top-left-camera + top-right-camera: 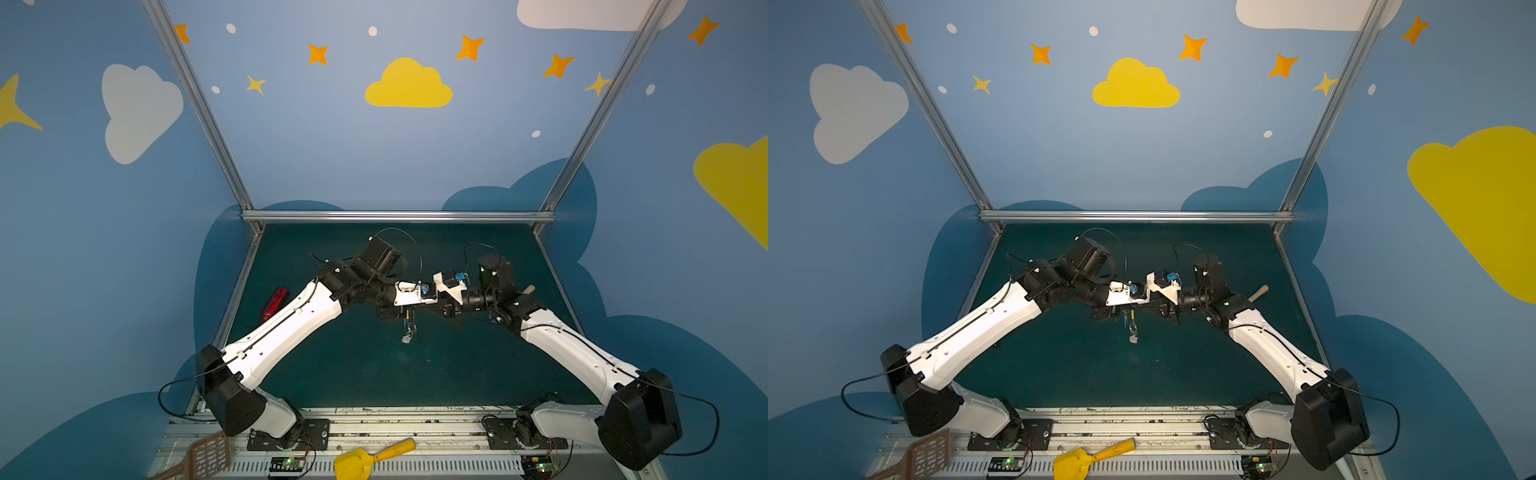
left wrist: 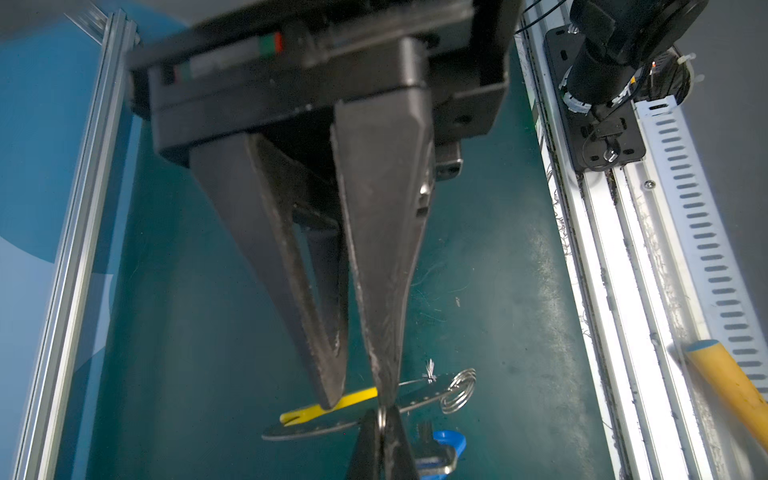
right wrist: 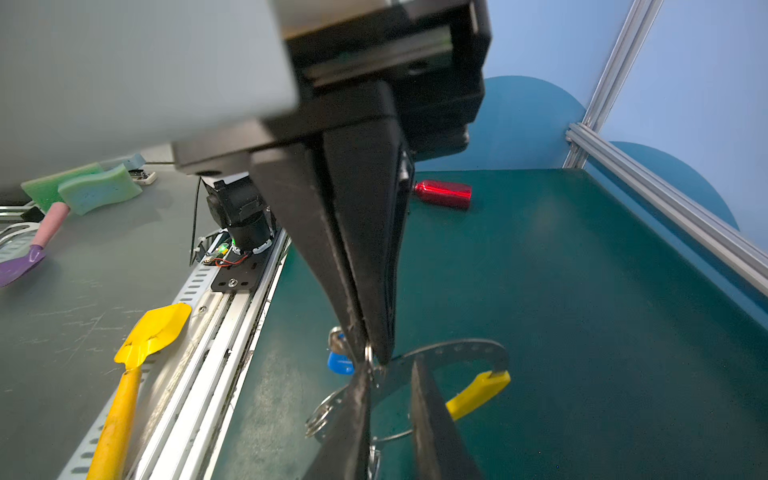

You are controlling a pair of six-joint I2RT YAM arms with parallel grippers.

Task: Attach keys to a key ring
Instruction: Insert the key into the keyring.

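Observation:
The key ring (image 3: 457, 347), a thin dark hoop with holes and a yellow sleeve (image 3: 478, 395), hangs above the mat. My right gripper is a little open at it, one fingertip on the yellow sleeve (image 2: 353, 395). My left gripper meets it tip to tip and is shut on the small silver split ring (image 2: 380, 415) of the blue-tagged key (image 2: 449, 440), right at the hoop's band. Another split ring (image 2: 459, 390) sits threaded on the hoop. In both top views the white fob (image 1: 407, 339) dangles below the two grippers.
A red gadget (image 1: 275, 302) lies on the green mat at the left. A wooden handle (image 1: 528, 289) shows behind the right arm. On the front rail lie a yellow shovel (image 1: 374, 457) and a brown slotted spatula (image 1: 208, 457). Sponges (image 3: 83, 187) lie beyond the rail.

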